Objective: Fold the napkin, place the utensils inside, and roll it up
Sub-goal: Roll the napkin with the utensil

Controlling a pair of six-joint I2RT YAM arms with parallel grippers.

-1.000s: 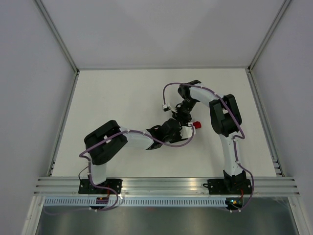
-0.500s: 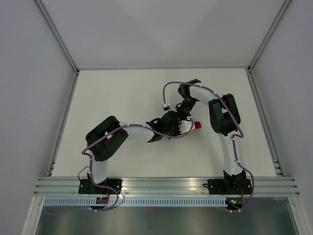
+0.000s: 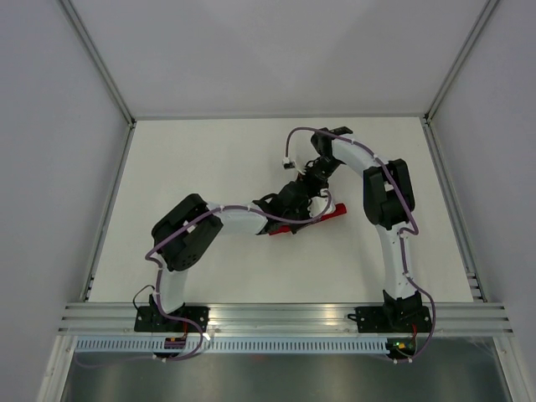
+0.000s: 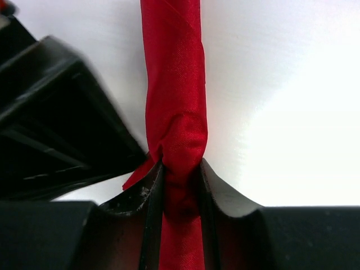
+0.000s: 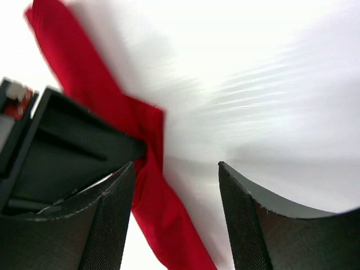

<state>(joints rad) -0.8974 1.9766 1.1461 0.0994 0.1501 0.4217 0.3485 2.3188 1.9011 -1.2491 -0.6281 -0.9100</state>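
top external: 1 napkin, thin roll, mid-table | long axis left-right, right end farther away | left gripper pinched tight on napkin | right gripper spread wide, gripping nothing

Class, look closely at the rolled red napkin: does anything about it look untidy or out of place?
The napkin is rolled into a tight tube, but a loose corner pokes out sideways right where the left gripper pinches it, so the roll looks not fully tucked. The right gripper is open near it.
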